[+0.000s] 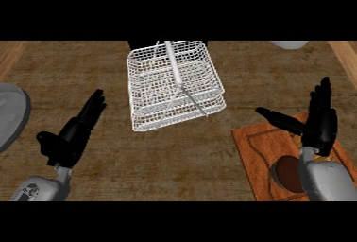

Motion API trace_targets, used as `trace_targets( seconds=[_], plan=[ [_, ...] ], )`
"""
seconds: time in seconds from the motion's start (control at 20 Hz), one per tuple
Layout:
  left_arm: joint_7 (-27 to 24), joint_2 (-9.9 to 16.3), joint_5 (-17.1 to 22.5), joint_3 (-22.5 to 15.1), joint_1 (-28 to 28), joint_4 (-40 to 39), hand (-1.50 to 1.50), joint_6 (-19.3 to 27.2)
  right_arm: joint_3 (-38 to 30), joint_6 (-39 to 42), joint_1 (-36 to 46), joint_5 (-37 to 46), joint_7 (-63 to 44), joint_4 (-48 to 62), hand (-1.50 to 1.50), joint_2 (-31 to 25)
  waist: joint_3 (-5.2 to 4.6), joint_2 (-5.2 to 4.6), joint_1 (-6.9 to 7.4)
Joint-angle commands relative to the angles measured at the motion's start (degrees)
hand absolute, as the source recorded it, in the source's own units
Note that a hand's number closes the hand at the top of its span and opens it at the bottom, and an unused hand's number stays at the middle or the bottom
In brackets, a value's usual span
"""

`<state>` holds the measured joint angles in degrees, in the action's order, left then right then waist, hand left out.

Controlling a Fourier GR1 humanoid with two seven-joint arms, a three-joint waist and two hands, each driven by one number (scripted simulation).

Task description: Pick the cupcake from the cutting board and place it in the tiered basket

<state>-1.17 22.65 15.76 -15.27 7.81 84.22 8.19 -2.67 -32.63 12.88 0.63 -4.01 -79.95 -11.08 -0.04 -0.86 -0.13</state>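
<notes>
Nothing is done yet: my right hand hangs open above the cutting board, the cupcake sits on it half hidden by my forearm, the tiered basket holds nothing, and my left hand hangs open above the desk

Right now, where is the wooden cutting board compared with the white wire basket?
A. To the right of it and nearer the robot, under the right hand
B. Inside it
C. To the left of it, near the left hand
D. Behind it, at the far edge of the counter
A: the cutting board lies at the lower right, beneath the right hand, while the tiered basket stands at the centre, farther away.
</notes>
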Motion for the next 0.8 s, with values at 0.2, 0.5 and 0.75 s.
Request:
trace_targets(
  seconds=[0.2, 0.5, 0.75],
  plan=[
    [-3.5, -5.7, -2.0, -2.8, -0.4, -4.2, 0.0, -0.7, 10.2, -8.7, 0.7, 20.4, -20.2, -5.4, -1.5, -3.6, -0.19, 1.21, -0.53],
    [-4.4, -4.8, -1.4, -2.4, -2.1, -4.5, 0.0, -1.8, 14.9, 9.0, -1.6, 28.7, -38.4, -4.0, -1.5, -16.3, -0.83, 1.64, -1.4],
    [-5.2, -4.1, -1.3, -2.0, -1.6, -4.4, 0.0, -2.8, 21.9, 27.6, 0.6, 28.9, -53.2, -5.7, -1.5, -21.0, -0.97, 1.69, 0.07]
  ],
)
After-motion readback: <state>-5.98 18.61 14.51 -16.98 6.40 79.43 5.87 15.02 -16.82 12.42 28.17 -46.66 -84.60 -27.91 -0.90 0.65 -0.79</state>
